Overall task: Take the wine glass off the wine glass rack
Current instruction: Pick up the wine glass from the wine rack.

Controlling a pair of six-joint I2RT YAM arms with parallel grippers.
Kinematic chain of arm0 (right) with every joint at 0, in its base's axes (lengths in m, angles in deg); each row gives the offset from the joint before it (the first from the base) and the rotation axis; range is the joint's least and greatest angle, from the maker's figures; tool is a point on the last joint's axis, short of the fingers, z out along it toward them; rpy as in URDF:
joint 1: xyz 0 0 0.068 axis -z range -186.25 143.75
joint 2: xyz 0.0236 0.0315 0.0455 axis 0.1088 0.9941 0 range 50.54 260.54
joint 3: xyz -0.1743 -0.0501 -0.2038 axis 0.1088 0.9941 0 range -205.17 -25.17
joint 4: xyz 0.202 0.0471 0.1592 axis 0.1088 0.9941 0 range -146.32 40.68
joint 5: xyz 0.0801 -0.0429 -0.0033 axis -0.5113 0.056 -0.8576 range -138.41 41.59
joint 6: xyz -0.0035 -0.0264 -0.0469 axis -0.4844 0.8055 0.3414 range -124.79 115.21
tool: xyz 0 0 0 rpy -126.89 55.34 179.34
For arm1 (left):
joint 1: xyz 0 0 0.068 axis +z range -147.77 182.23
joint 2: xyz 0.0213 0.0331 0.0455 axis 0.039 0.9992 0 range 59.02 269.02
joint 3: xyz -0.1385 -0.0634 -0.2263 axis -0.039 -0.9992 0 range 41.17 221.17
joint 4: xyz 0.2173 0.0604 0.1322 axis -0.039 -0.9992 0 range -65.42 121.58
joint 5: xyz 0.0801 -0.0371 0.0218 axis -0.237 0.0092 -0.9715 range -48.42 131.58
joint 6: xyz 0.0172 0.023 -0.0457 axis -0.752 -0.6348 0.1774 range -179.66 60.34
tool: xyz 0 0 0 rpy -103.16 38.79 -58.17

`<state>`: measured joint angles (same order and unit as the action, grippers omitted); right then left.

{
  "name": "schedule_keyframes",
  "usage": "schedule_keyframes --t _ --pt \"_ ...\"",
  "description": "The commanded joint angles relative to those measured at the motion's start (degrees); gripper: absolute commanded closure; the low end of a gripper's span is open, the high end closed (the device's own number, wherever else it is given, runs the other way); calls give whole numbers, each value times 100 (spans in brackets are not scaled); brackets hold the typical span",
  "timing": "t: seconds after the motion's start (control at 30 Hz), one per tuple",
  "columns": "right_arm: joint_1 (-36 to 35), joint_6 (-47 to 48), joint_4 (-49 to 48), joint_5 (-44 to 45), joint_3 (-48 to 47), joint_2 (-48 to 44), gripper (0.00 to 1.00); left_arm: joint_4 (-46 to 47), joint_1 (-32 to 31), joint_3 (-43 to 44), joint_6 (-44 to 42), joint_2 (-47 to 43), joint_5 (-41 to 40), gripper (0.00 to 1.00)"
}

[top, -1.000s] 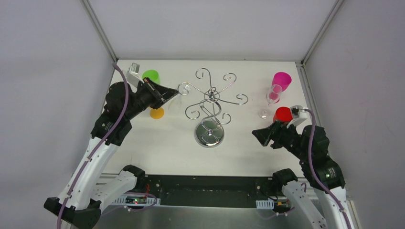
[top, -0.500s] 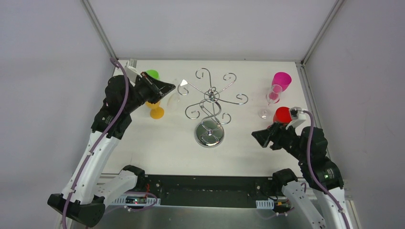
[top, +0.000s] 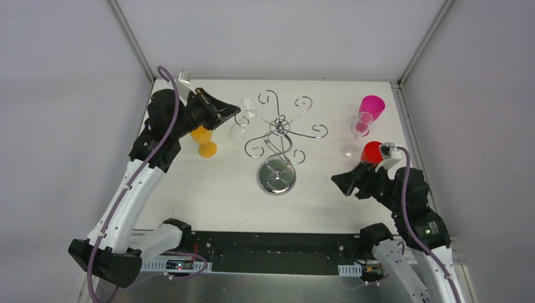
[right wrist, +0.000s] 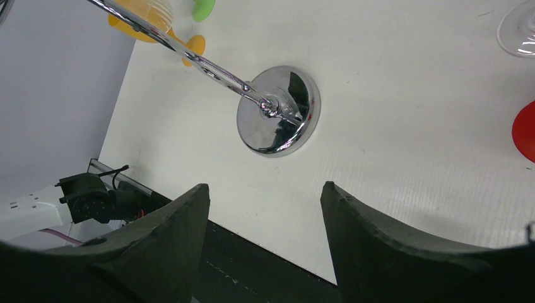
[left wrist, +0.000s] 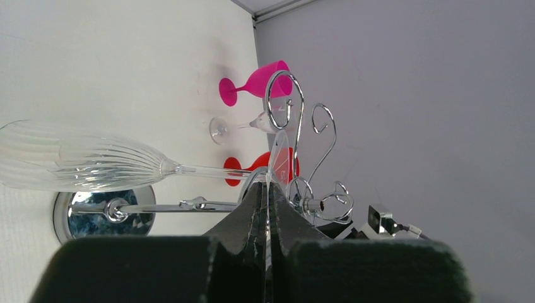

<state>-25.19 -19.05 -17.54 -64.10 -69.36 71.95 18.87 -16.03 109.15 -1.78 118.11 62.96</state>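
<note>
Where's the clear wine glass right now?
Top view, far left: the clear wine glass is at the left scroll end of the wine glass rack, its foot pinched by the left gripper, just right of the orange glass.

Orange goblet [top: 201, 135], pink goblet [top: 372, 106] and red goblet [top: 372, 151] on white table [top: 208, 189]

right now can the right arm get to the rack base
Probably yes: the right pincer is open and points at the rack base, only bare table between. The left pincer grips the glass higher up, out of the way.
</note>
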Motion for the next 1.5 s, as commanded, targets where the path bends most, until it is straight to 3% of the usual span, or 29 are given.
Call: schedule_keyframes --t 0.0,0.97,1.17,1.47 --pt "18 -59 -274 -23 33 -15 32 476 68 294 161 49 382 100" --pt "16 -103 -52 1 -397 434 27 302 15 -233 199 -699 1725 100" --pt "17 -796 -118 481 -428 468 25 -65 15 -279 -4 -1102 1843 100" --pt "14 -791 -250 -250 -453 576 22 -1145 16 56 -641 -1705 1656 100"
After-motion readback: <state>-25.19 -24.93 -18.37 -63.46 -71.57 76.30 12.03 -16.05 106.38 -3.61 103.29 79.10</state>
